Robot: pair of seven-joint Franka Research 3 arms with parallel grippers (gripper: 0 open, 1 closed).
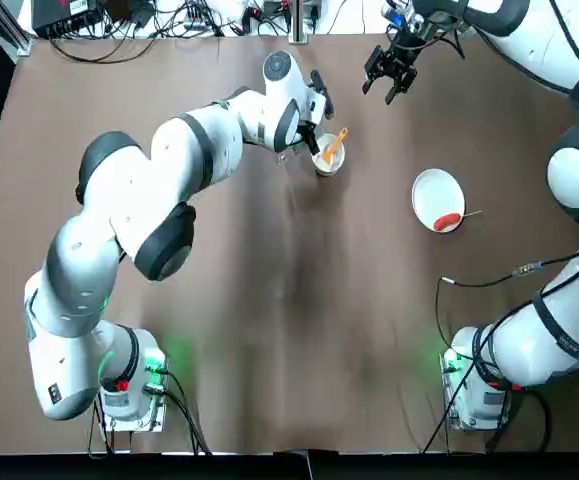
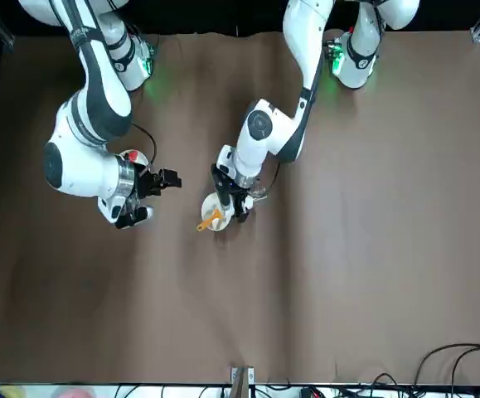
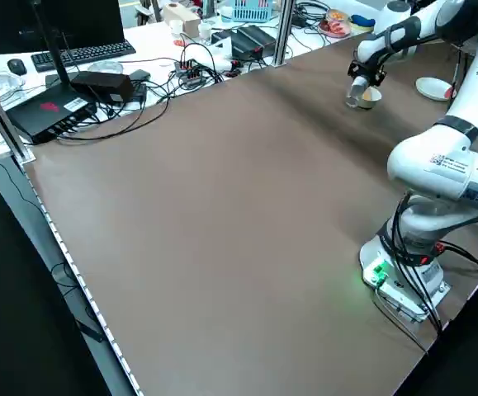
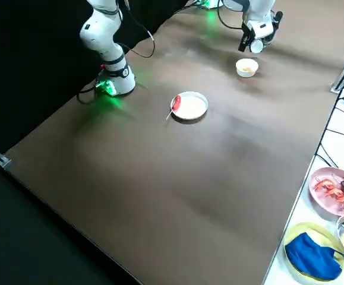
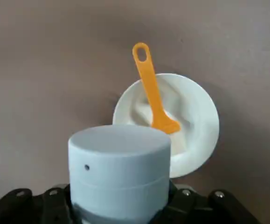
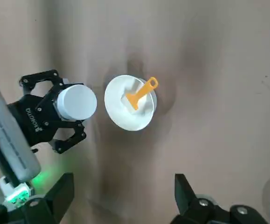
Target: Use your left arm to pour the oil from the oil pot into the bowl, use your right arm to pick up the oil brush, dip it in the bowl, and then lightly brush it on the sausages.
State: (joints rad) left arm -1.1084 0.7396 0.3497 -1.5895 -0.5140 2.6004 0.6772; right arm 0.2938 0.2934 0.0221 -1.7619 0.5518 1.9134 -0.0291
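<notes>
Nearest the robot, toward the table's (image 1: 299, 330) right edge, sits a white plate (image 1: 431, 187). The red sausage (image 1: 448, 220) lies on the plate's near rim, with its thin stick poking out toward the right edge. So its long line runs across the table, side to side.

Farther out, near the middle of the far edge, stands the small bowl (image 1: 328, 157). The brush (image 1: 333, 147) rests in it. Its bristle end is down inside the bowl, and its orange handle leans up over the rim toward the far right corner.

Just beside the bowl, on its left, the left gripper (image 6: 51, 119) is clamped around the pot (image 6: 77, 102). The pot stands upright with its white cap on top, and the bowl's inside looks pale and wet. I think the pouring step is done or nearly done. Next the left arm should probably set the pot down and move away from the bowl.

Farthest out, near the far edge, the right gripper (image 1: 390, 70) hangs in the air with its fingers spread apart and nothing between them. It needs to come down over the handle, with a finger on each side, and close gently.
</notes>
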